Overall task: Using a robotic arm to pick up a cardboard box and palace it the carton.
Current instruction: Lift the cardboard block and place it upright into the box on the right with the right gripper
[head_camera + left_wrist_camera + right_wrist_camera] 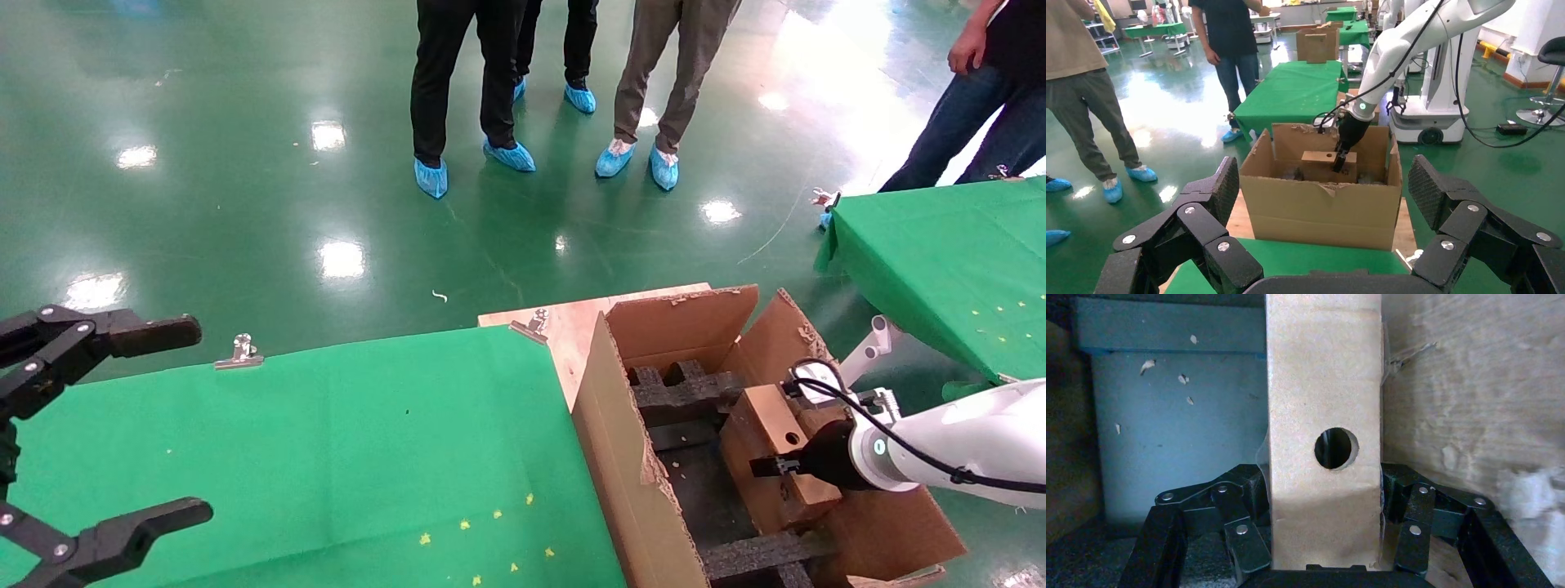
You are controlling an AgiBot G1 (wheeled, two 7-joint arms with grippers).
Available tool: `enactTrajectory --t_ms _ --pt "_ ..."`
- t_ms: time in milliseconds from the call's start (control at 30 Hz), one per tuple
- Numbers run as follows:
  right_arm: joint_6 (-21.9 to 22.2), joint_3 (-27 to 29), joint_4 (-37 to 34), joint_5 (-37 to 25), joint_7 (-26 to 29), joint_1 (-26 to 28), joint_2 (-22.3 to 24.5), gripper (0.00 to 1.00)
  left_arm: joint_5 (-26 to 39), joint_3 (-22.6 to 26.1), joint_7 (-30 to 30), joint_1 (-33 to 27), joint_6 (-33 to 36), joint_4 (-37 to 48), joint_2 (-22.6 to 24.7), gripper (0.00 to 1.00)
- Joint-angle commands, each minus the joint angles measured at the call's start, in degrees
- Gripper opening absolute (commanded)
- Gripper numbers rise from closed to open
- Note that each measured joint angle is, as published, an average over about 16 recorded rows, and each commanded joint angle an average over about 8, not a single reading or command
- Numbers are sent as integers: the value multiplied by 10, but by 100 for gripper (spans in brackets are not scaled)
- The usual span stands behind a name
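The right gripper is clamped on the box, fingers pressed to both its sides, holding it inside the carton at the right wall, among the foam blocks. Pickup and carrying look done; what is left is setting it down and letting go. The left gripper hangs wide open and empty over the near-left table.

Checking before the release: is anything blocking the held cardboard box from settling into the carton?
Nothing visible blocks it. The right hand grips the cardboard box, already inside the carton, near its right wall. Black foam blocks lie beside and below it. The left hand is open over the table.
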Motion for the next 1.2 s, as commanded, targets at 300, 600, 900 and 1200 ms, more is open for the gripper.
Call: enactTrajectory --t_ms 300,600,900,1200 --pt "2 -1 -29 28 -31 -6 -13 100 0 0 0 0 0 0 0 100" --pt "-1 -1 -25 26 -26 -5 -12 100 0 0 0 0 0 0 0 100" --pt "-2 1 -24 19 -25 2 -11 100 -1 0 0 0 0 0 0 100" --pt "-8 6 -14 14 -26 17 -4 100 -1 0 0 0 0 0 0 100"
